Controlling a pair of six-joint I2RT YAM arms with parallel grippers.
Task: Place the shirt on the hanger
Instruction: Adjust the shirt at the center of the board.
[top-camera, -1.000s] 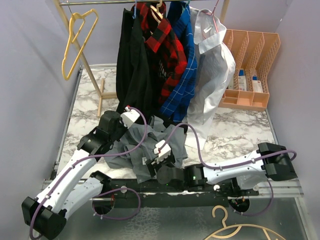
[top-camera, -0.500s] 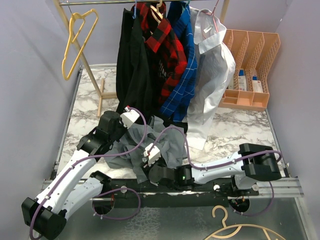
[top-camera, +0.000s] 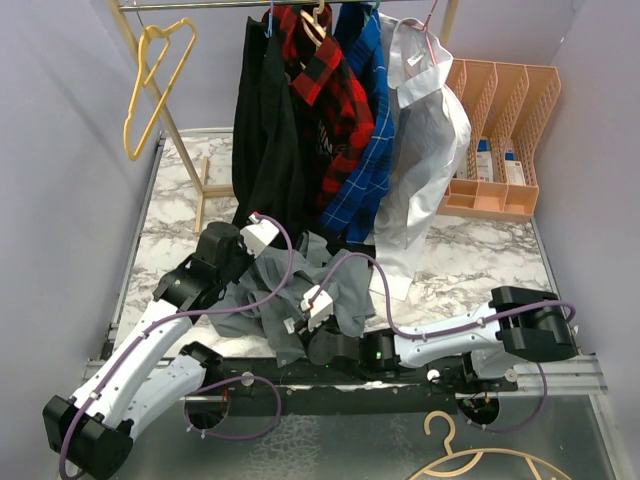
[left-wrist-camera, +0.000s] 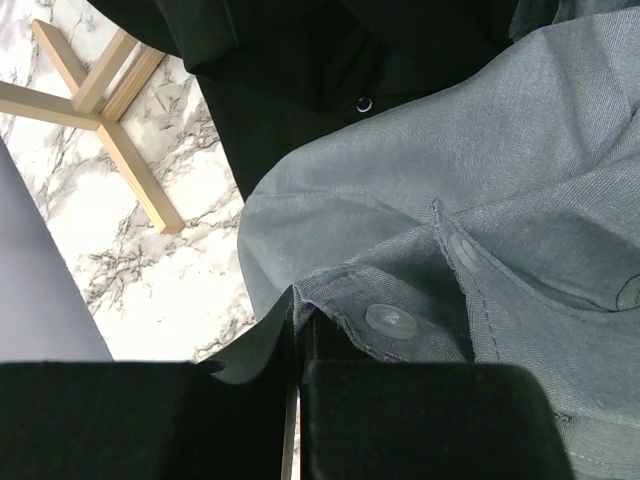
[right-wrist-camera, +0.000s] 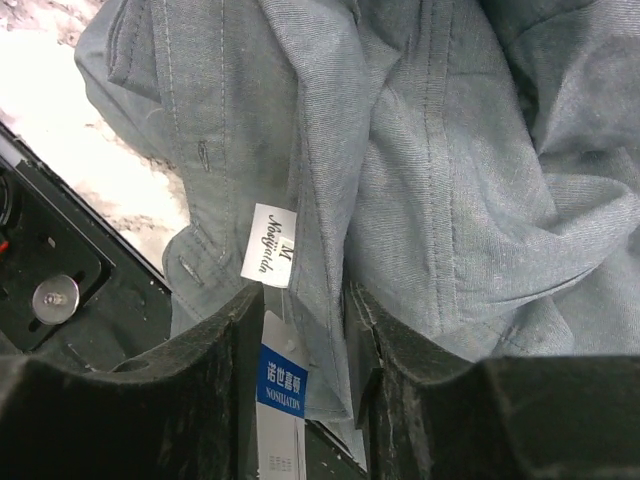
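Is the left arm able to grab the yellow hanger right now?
Probably not yet: the left gripper is shut on the grey shirt, low down, while the yellow hanger hangs high on the rack, well away. Nothing looks in between.

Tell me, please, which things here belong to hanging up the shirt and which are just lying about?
Job in hand:
grey shirt, crumpled on the table
yellow hanger, hanging at the rack's left end

Just lying about:
black garment, red plaid shirt, blue plaid shirt and white shirt on the rail
peach organiser
tan hanger
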